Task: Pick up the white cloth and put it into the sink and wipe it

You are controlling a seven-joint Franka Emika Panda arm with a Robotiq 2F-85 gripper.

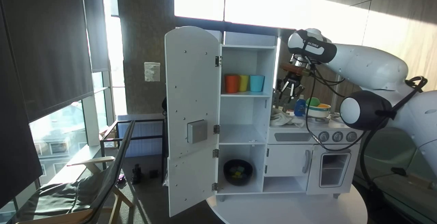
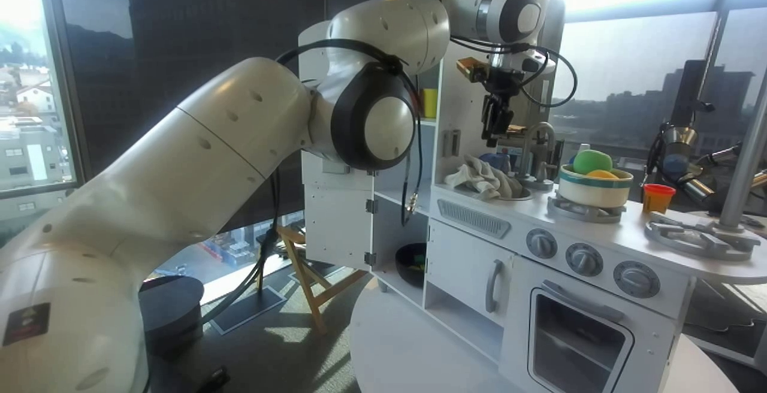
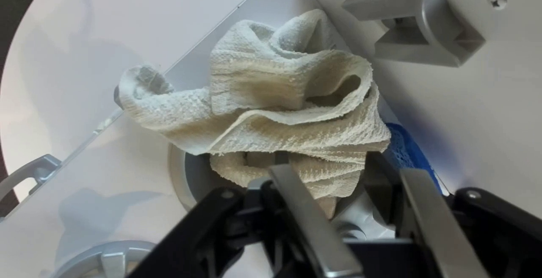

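Nearest, in the wrist view, is the pincer [image 3: 328, 163], its jaws spread and aimed at the white cloth [image 3: 292, 87]. In both exterior views it hangs above the cloth, apart from it. The cloth lies rumpled in loose folds, partly over the round sink [image 3: 175, 176] and partly on the white table [image 3: 127, 163] around it, one end reaching the front edge. Just beside the cloth shows a blue object [image 3: 406, 151], partly hidden. In an exterior view a curved grey tap [image 2: 528, 150] rises beside the sink. Farther along, a white bowl [image 2: 593, 192] with a teal band sits on a burner [image 2: 587, 213], holding a green item [image 2: 592, 162] and an orange item [image 2: 602, 175]. Beyond the bowl stands an orange tub [image 2: 657, 202] with a red lid. In an exterior view, an orange cup [image 1: 231, 84], a yellow cup [image 1: 243, 83] and a light-blue cup [image 1: 256, 83] stand on a cabinet shelf [image 1: 249, 95]; a black bowl [image 1: 238, 182] sits in a compartment [image 1: 257, 186] below. Farthest off, windows [image 2: 623, 60] show outlines of buildings.
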